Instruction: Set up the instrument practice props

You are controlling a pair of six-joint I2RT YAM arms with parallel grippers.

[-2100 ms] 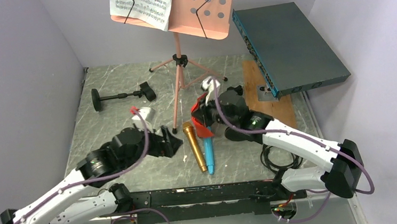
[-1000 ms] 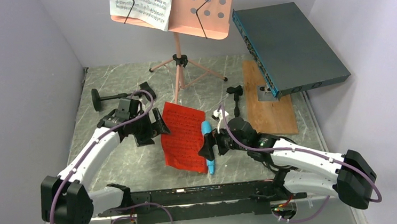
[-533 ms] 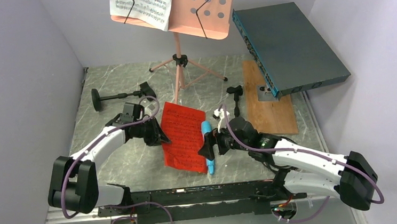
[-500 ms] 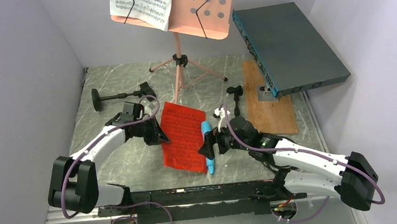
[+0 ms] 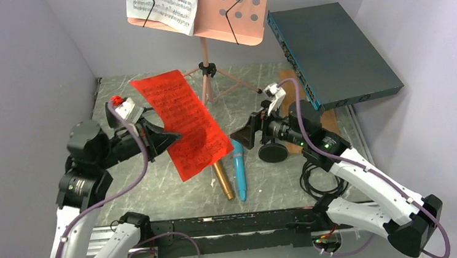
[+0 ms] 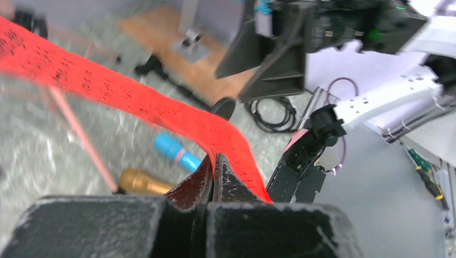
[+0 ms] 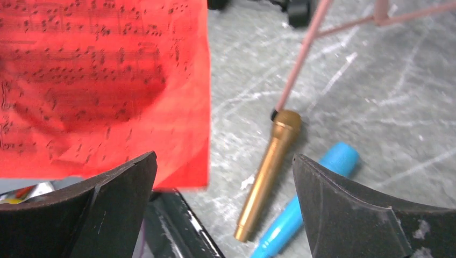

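Note:
My left gripper (image 5: 166, 137) is shut on the edge of the red sheet-music page (image 5: 182, 120), which it holds tilted in the air over the table's left middle. In the left wrist view the fingertips (image 6: 223, 174) pinch the page (image 6: 134, 102). Under it lie the gold microphone (image 5: 222, 179) and the blue microphone (image 5: 240, 171), side by side. My right gripper (image 5: 248, 136) hangs open just right of the page, facing it, with nothing between its fingers (image 7: 344, 204). The pink music desk (image 5: 238, 8) stands at the back and carries a white page (image 5: 164, 4).
A black round-based pole (image 5: 273, 152) lies under my right arm. The dark-teal box (image 5: 331, 53) leans at the back right, above a wooden board (image 5: 329, 124). Cables (image 5: 316, 180) coil at the near right. The tripod legs (image 5: 206, 75) spread behind the page.
My left gripper shut on the red page's edge and lifted it higher, uncovering the gold microphone. My right gripper rose and drew back from the blue microphone.

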